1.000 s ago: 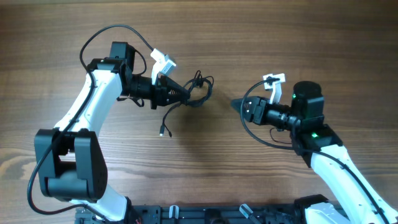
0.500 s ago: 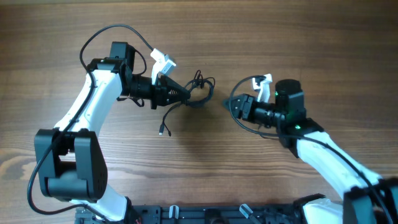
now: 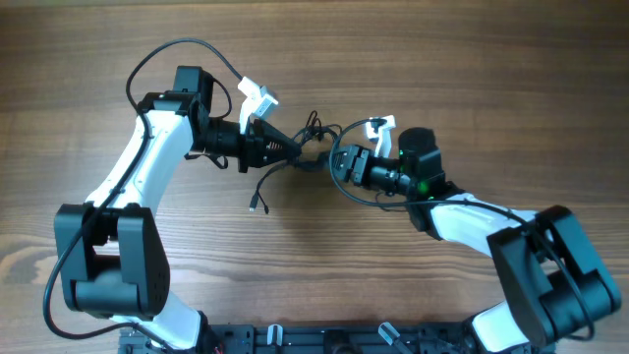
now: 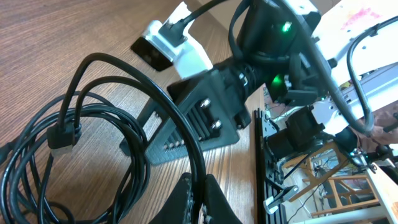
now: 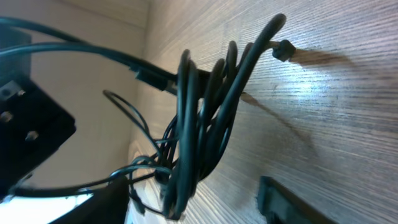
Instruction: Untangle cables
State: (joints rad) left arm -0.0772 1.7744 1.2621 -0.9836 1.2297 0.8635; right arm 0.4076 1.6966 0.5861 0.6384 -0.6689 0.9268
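Black cords make up the cables (image 3: 313, 141), one knotted bundle over the wooden worktop (image 3: 442, 59). It sits about midway between the left and right edges and nearer the far edge than the near one. Two loose plug ends trail toward the near edge. I cannot tell whether the bundle itself is lifted clear of the wood.

Finding one: the left gripper (image 3: 285, 149) is pinched tight on the bundle. In the left wrist view its fingertips (image 4: 186, 198) meet on a single strand. I judge this hold to be an anchor, so that the other arm has something to pull against.

Finding two: the right gripper (image 3: 339, 162) is just beside the bundle on its right. Its fingers are spread apart, with loops standing between them in the right wrist view. I judge it is placed to take a loop; nothing is gripped there yet.

Pose: the left arm rises from the near left corner with its wrist turned rightward. The right arm reaches in from the near right corner, pointing leftward. The two grippers face each other across the bundle.
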